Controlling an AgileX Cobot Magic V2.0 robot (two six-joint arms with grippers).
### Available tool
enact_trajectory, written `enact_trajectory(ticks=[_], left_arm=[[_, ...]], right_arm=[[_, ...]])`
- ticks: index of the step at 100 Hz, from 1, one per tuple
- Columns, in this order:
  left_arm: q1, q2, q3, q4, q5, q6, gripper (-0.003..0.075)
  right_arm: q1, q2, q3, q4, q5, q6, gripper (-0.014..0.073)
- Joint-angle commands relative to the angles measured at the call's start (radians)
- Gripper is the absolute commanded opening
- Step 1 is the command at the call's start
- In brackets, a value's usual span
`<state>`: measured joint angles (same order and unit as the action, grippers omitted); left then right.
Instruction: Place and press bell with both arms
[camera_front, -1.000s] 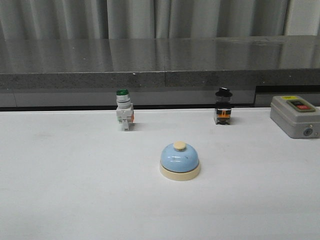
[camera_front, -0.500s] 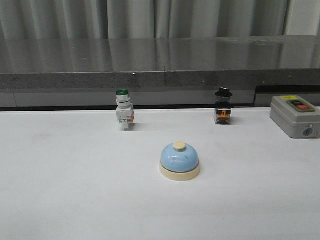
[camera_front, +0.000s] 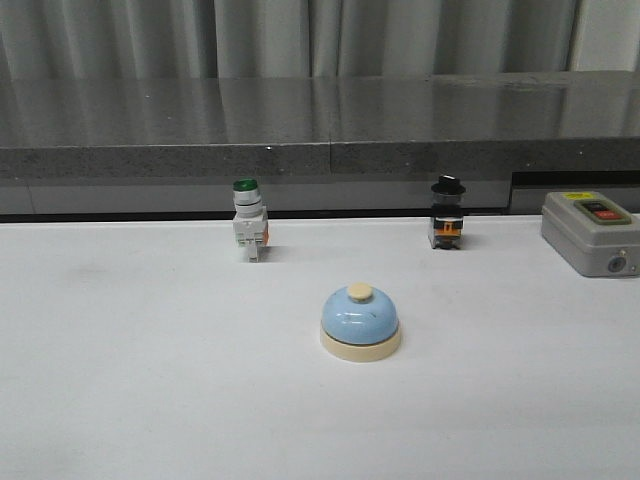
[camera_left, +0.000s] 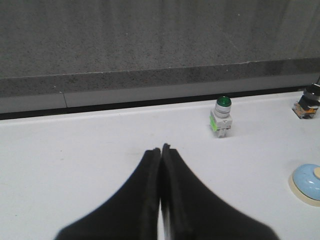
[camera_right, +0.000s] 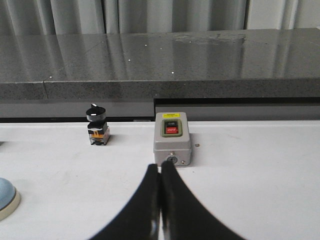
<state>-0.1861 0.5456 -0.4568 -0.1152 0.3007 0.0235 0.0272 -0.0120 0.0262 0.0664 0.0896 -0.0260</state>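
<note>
Pincers (camera_left: 160, 150) (camera_right: 160, 167) closed, bell (camera_right: 6, 197) seemingly cropped

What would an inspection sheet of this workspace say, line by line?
Surface: white table, faint smudges only.
Job's things: bell upright near the table's middle, nothing touching it.
Clutter: green-capped switch and black-knob switch at the back; grey button box at the far right.
Claws: left claw shut and empty; right claw shut and empty, pointing at the box; neither shows in the front view.
Cables: nothing seen.
Surroundings: dark stone ledge, grey curtain behind.
</note>
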Motion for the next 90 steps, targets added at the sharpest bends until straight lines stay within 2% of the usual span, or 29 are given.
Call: enact_trajectory(ticks=[1,26,48,90], left_arm=[[0.017,-0.077,0.072,0.01,-0.148,-0.009,-0.002],[0.045,-0.37,0.359,0.04,-0.265,-0.015,-0.002],[0.045,-0.584,0.463,0.057,-0.26,-0.015,-0.002],[0.045,-0.58,0.5,0.081,-0.261,-0.015,-0.002]], right_arm=[[-0.003,-0.017,-0.014,0.003,-0.084,-0.004,-0.0069],[-0.003,-0.017,-0.014,0.003,-0.084,-0.004,-0.0069],[-0.003,-0.017,-0.014,0.003,-0.084,-0.004,-0.0069],[-0.003,-0.016,-0.014,0.003,-0.084,-0.004,-0.0069]])
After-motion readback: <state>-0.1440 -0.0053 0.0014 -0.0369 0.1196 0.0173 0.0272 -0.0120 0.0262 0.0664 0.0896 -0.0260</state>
